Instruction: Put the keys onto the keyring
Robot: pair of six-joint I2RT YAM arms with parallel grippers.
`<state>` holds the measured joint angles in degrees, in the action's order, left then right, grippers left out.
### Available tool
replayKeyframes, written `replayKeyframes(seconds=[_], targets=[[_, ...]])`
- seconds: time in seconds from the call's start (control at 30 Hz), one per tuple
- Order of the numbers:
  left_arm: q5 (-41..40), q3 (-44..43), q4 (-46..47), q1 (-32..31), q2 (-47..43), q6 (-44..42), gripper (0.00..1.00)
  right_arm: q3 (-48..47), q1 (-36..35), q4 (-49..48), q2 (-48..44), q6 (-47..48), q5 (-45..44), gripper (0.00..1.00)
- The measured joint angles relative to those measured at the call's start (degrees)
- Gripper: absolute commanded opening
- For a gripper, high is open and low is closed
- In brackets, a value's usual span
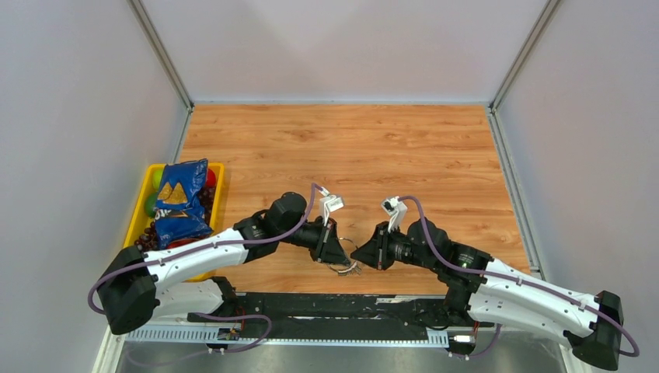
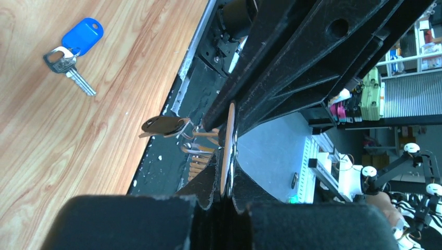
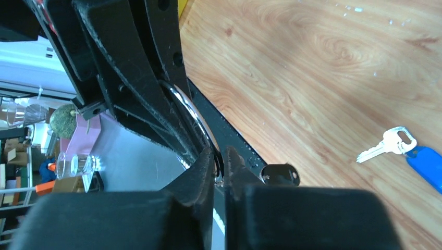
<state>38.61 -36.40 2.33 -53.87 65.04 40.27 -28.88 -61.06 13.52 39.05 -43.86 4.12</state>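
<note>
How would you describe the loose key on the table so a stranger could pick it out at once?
Start at the wooden table. A silver key lies flat on it, near the black strip along its edge. Unlike the dark-headed key dangling from the keyring, it is joined to a blue plastic tag.
</note>
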Motion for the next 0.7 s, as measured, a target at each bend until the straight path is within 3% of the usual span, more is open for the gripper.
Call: replayKeyframes(seconds=[0.13,0.37,0.5,0.7], targets=[[-0.15,0.59,-0.04,0.28,-0.26,-0.35,0.03,0.00,-0.11,-0.81,0.57,1.25,1.55,0.00],[-3.87,0.57,-2.99,0.24,-5.55,-3.56,0.28,-0.28,-0.17,-2.32,-0.26,3.17,2.16,0.00],[-10.36,0.35,-6.45,0.24,-11.80,-6.32,0.39,-1.81,-0.15,-2.14,0.46,5.07,0.85,0.00],[-23.98,-0.46,-10.69,0.24,-22.45,-9.75,0.42,-6.75,-0.17,-1.29,4.72,8.61,-5.86,0.00]])
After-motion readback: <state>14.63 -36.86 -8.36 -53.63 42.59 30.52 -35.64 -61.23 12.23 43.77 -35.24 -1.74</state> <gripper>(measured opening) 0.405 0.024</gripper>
